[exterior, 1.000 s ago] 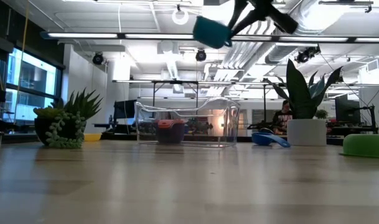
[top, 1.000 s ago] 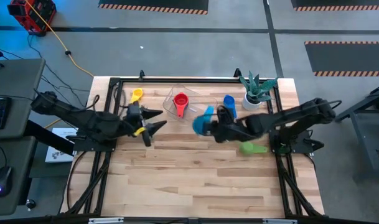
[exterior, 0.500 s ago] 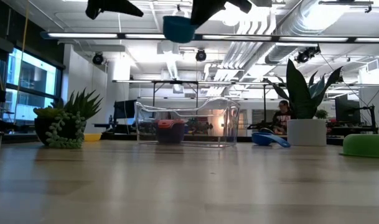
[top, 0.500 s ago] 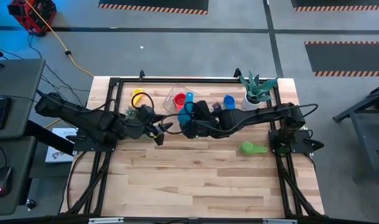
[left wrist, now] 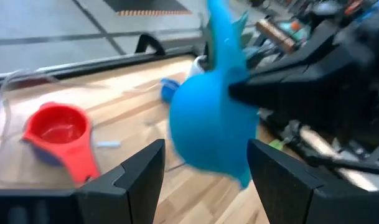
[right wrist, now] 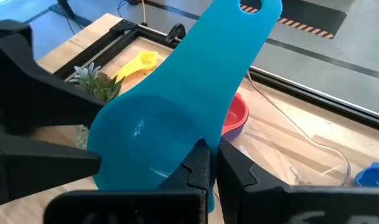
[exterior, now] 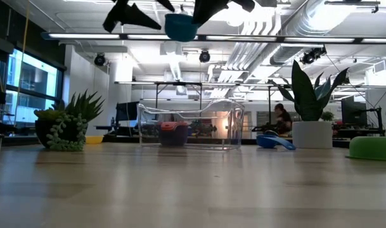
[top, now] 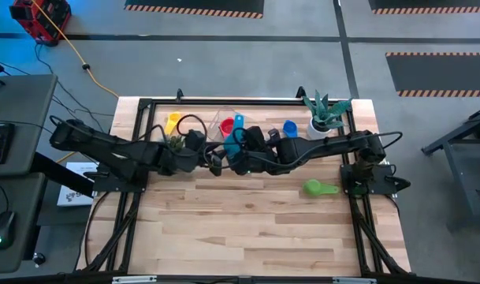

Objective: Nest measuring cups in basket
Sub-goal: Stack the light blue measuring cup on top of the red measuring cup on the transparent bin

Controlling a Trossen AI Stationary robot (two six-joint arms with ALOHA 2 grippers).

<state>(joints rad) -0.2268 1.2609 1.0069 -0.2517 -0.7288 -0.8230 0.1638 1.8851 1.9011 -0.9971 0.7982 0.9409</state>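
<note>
Wooden table (top: 247,229): right gripper (top: 233,151) clamps light blue cup (right wrist: 177,118) aloft; left gripper (top: 216,160), fingers spread, empty, just beside the cup; basket (exterior: 189,125) below.

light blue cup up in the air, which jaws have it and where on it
The right gripper holds the light blue measuring cup, jaws shut on the bowl's rim. The left gripper is open just beside the bowl, not yet closed on it.

Smooth matt plastic blue cup (right wrist: 170,118), clear glossy basket (exterior: 191,124), pale wood table (top: 247,221)
</note>
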